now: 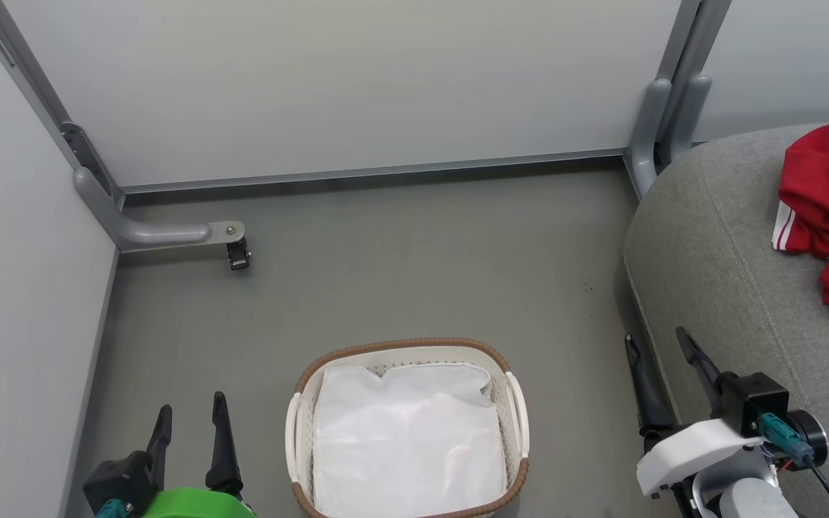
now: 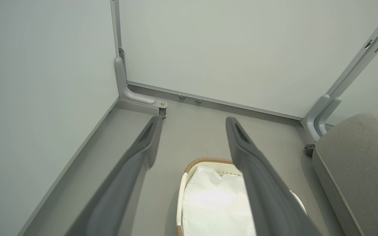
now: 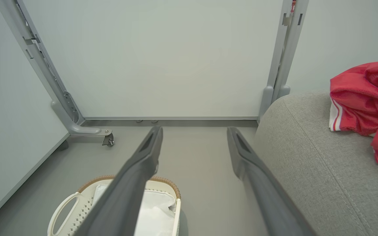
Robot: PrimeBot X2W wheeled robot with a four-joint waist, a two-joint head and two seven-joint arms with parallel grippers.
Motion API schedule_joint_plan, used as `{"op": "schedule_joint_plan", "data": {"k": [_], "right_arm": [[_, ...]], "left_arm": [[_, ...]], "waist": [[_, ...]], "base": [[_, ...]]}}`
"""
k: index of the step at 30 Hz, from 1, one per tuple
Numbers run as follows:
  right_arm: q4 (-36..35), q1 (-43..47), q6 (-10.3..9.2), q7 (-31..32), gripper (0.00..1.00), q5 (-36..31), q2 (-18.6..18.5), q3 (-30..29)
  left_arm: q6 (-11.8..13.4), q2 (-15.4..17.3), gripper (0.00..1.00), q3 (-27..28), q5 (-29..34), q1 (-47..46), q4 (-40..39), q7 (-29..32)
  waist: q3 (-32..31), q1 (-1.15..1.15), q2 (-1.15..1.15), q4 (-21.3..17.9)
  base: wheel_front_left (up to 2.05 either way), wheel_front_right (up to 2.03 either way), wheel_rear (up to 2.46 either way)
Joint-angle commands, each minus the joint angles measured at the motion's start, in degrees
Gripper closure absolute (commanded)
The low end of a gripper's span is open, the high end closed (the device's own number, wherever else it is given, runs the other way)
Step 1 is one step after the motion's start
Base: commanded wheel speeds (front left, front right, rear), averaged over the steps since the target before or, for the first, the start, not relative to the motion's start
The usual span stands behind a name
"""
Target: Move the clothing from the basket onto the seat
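— Where are your claws?
— Both spread and empty: my left claw (image 1: 192, 403) is just left of the basket (image 1: 407, 344), and my right claw (image 1: 655, 335) is at the edge of the seat (image 1: 717, 273).
— And the clothing (image 1: 828, 194)?
— Farther right, past my right claw, heaped on the seat. The basket holds a white liner (image 1: 407, 432).

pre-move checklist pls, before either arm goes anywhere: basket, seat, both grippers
1. Basket free of clothing: ok, white liner inside, no red showing.
2. Clothing on the seat: ok, a red heap lies on it.
3. Whole heap on the seat: cannot tell, it runs off the picture's right edge.
4. Left gripper open and empty: ok.
5. Right gripper open and empty: ok, beside the seat's edge.
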Motion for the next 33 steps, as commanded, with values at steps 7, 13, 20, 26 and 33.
{"op": "schedule_joint_plan", "data": {"k": [7,13,20,26,33], "right_arm": [[1.0,0.6,-0.08,-0.1,0.00,0.5,-0.2,0.3],[1.3,0.3,-0.08,-0.1,0.00,0.5,-0.2,0.6],[2.9,0.4,0.00,0.1,1.00,0.5,0.3,0.6],[2.7,0.2,0.00,1.8,1.00,7.0,0.3,-0.3],[2.1,0.1,-0.01,3.7,1.00,14.3,0.3,-1.1]], "left_arm": [[-1.2,-0.7,0.00,1.3,1.4,0.8,0.7,0.0],[-1.8,-1.3,0.00,2.1,1.9,0.8,1.1,0.0],[-2.2,-2.1,1.00,1.8,1.1,0.1,3.0,0.1],[-3.0,-2.4,1.00,3.2,-4.0,-0.7,2.9,1.8],[-4.0,-2.7,1.00,4.7,-9.7,-1.4,2.5,3.7]], "waist": [[-0.2,0.00,0.00,0.2],[-0.2,0.00,0.00,0.2],[-0.1,0.00,0.00,0.2],[-0.2,0.00,0.00,0.2],[-0.3,0.00,0.00,0.1]], "base": [[0.00,0.00,0.00],[0.00,0.00,0.00],[0.00,0.00,0.00],[0.00,0.00,0.00],[0.00,0.00,0.00]]}}
